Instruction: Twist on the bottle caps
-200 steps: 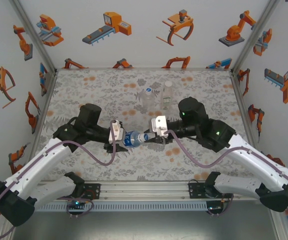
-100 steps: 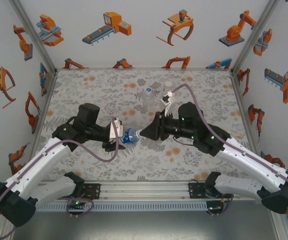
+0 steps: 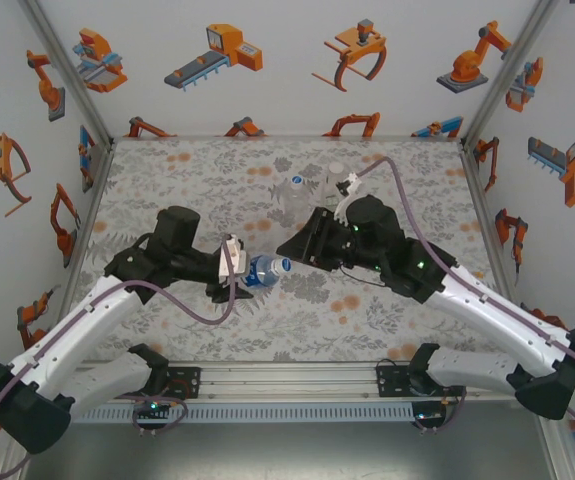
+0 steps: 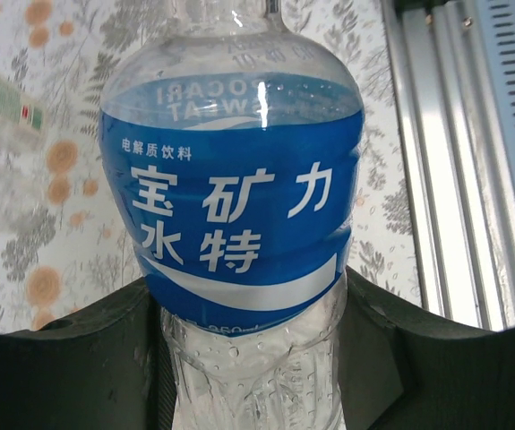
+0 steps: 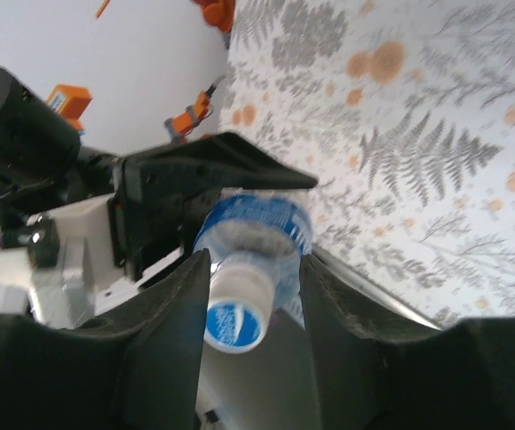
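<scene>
- Gripping the blue-label bottle (image 3: 259, 271) low on its body with the left fingers (image 3: 239, 282), closed tight on it.
- Holding it on its side, seemingly clear of the bench (image 3: 167, 180), neck toward the right arm.
- Carrying a white cap (image 5: 236, 309) on that neck already, sitting square by the look of it; cannot tell how far down the thread.
- Holding the right fingers (image 3: 292, 250) just off the cap, parted and gripping nothing, with a gap on one side in the right wrist view.
- Judged step: tightening this cap, at a pause between grips.
- Next, probably: closing on the cap for a turn if loose, staying in line with the neck to avoid cross-threading; otherwise backing straight off.
- Beyond the right wrist, at the back of the bench: a plain bottle (image 3: 295, 195) and a green-labelled bottle (image 4: 6, 98), the plain one visibly capped.
</scene>
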Robot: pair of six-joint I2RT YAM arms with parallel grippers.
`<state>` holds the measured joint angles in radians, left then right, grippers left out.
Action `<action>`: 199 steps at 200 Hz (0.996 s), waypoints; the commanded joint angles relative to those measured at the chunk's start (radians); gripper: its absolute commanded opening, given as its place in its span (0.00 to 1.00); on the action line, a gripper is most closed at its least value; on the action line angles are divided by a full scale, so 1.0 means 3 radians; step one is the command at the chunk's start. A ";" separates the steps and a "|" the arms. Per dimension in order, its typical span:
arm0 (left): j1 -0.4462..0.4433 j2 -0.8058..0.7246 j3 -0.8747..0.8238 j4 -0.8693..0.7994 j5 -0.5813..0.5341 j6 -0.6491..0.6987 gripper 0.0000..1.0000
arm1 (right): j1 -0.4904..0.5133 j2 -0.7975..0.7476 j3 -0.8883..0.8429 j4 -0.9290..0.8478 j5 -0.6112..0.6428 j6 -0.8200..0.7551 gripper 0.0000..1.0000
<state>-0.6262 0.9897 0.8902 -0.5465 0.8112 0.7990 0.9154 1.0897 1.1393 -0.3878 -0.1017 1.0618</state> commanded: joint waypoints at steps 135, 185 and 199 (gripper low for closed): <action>-0.0015 -0.0039 0.0060 0.0090 0.0308 0.0052 0.00 | -0.0101 -0.0247 0.0350 -0.0033 -0.0671 -0.3861 0.47; -0.0013 -0.0022 0.0070 0.0058 0.0313 0.0081 0.00 | -0.0091 -0.0121 0.0718 -0.0588 -0.1826 -0.5251 0.50; -0.0014 -0.0019 0.0063 0.0052 0.0322 0.0089 0.00 | -0.0071 -0.0077 0.0712 -0.0584 -0.1924 -0.5400 0.51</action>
<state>-0.6277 0.9852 0.8902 -0.5312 0.8650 0.8017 0.8871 1.0386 1.3445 -0.5064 -0.5129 -0.3214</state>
